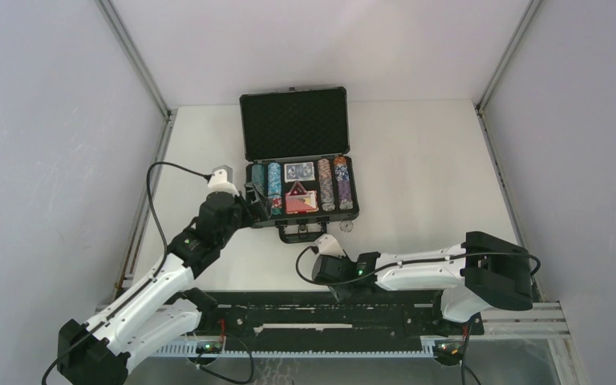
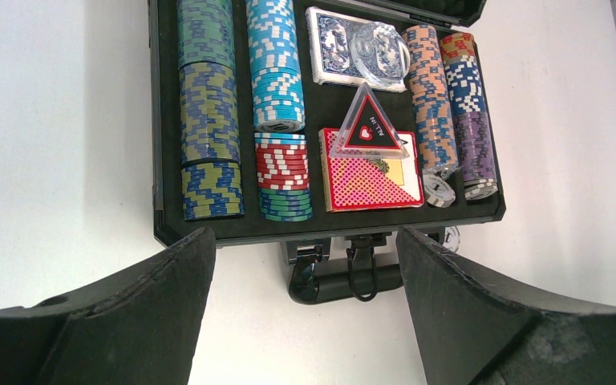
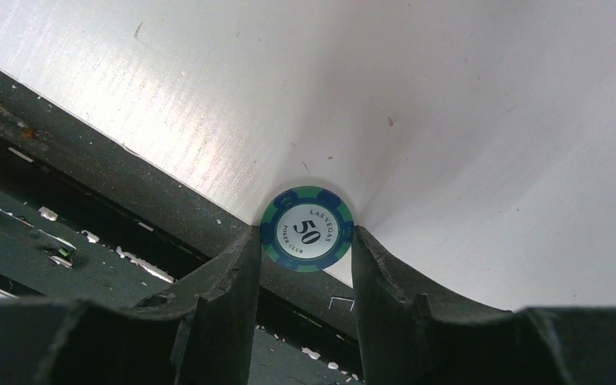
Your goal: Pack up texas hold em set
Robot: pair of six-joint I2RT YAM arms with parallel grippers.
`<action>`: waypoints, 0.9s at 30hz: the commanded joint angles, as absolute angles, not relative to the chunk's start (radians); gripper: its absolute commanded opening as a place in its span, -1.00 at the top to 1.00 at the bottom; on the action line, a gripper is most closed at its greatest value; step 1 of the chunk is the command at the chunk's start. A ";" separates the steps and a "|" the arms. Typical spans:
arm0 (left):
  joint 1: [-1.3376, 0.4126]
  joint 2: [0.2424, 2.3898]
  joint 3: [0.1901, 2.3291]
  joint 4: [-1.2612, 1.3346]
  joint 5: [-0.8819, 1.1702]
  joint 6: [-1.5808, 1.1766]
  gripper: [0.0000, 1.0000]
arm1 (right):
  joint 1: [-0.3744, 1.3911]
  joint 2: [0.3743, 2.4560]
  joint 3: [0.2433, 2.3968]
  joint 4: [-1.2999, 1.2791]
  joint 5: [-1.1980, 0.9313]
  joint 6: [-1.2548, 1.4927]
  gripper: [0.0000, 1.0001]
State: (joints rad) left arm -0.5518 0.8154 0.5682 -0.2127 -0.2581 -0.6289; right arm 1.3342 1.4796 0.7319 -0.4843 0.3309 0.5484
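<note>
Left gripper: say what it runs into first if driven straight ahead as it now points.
Likely the front wall of the briefcase, by its handle, framed between the open fingers of the left gripper; depth is unclear.

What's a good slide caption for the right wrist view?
Right gripper closed on a green-and-blue 50 chip at the edge of the white table.

We read the green-and-blue chip (image 3: 306, 229) at the near edge of the table (image 3: 449, 120): a large "50" in its middle, with "LAS VEGAS" and "POKER CLUB" curved around it. The triangular button (image 2: 366, 128) on the red deck (image 2: 369, 183) shows a heart sign and small letters we cannot make out.
</note>
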 commanded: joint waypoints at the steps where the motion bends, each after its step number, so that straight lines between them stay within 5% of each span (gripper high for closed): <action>1: -0.558 0.799 0.548 -0.189 -0.253 -0.626 -0.75 | 1.338 1.489 0.733 -0.498 0.324 0.563 0.16; 27: -0.558 0.816 0.552 -0.187 -0.258 -0.629 -0.75 | 1.266 1.406 0.775 -0.522 0.363 0.494 0.17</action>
State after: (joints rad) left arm -0.5518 0.8162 0.5682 -0.2127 -0.2581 -0.6289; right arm 1.2854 1.4479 0.7326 -0.5262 0.3313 0.5205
